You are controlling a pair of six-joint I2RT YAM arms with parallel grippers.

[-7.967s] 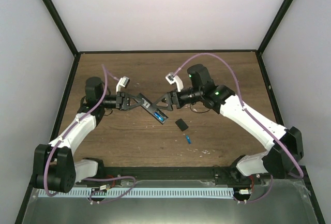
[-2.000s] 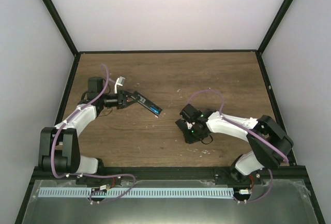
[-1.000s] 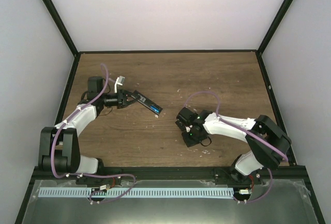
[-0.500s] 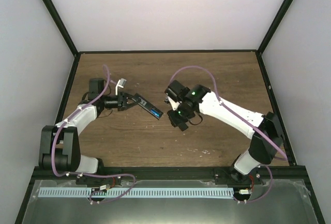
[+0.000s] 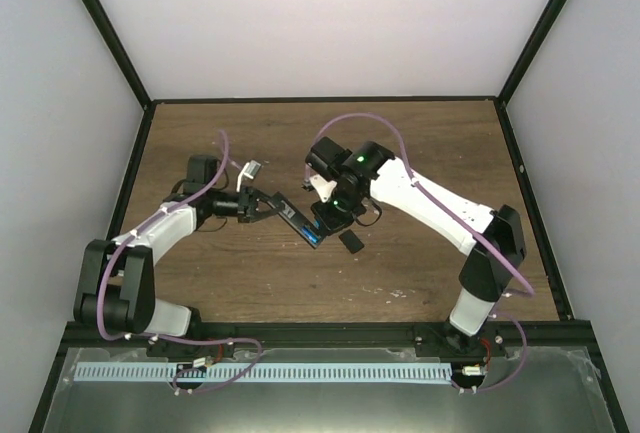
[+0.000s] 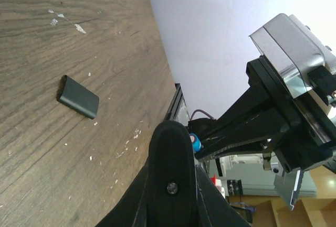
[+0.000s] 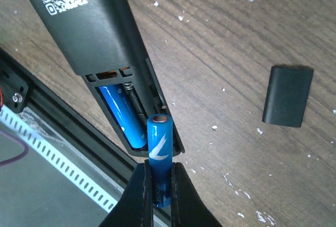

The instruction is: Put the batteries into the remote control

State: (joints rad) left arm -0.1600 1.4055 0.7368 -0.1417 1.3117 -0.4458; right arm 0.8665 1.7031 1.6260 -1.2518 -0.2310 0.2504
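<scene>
The right hand, clamped on the second battery, should lay it parallel into the free slot at eleven o'clock; the left hand clamps the remote control.

The right wrist view's top edge cuts off the remote control, and the fingers of the right gripper hide the lower end of 1 battery. We cannot tell which battery the blue speck beside the left gripper is.
</scene>
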